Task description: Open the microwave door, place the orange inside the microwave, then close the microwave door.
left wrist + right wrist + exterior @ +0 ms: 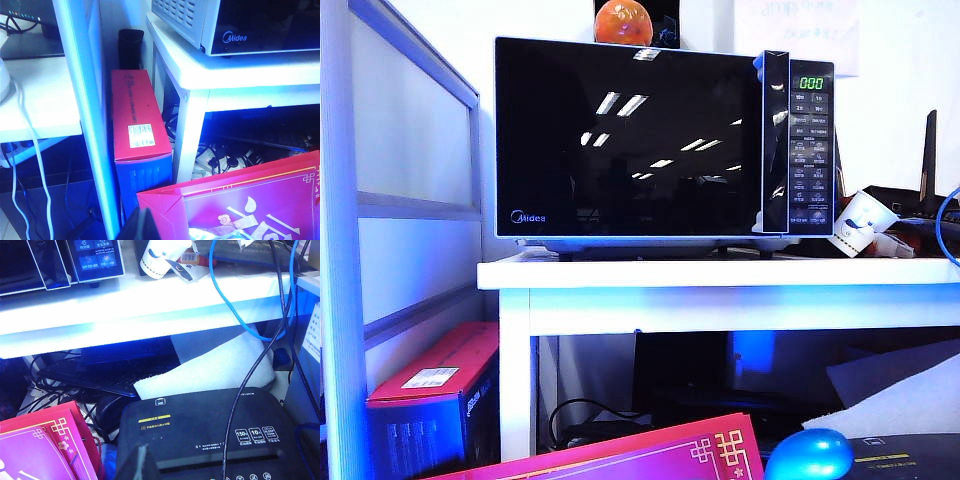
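While both arms sit low and near, well short of the table [720, 275], nothing of the task is started. Left gripper [139, 226]: only a dark tip shows at the near edge of its wrist view, over a pink-red paper bag [240, 210]; jaws fully closed, holding nothing. Right gripper [140, 462]: same, a dark tip above a black shredder-like box [210, 435]; jaws fully closed, empty.

The microwave [665, 140] stands on the white table, its door [630, 140] shut flat against the body. The orange [623, 22] rests on top of the microwave, toward the far edge, left of the button panel [811, 150].

Handling, judged:
- Door: rigid glass panel, glossy, likely slick to the jaws. A vertical handle strip [775, 140] runs down its right edge, next to the panel; best hold there. Hinge presumably on the left, so the pull would swing in an arc.
- Orange: light, round, shiny skin; firm but can roll off its perch. Take it across the widest part with moderate squeeze.
- A paper cup [862, 222] lies tipped just right of the microwave; risk of a knock.
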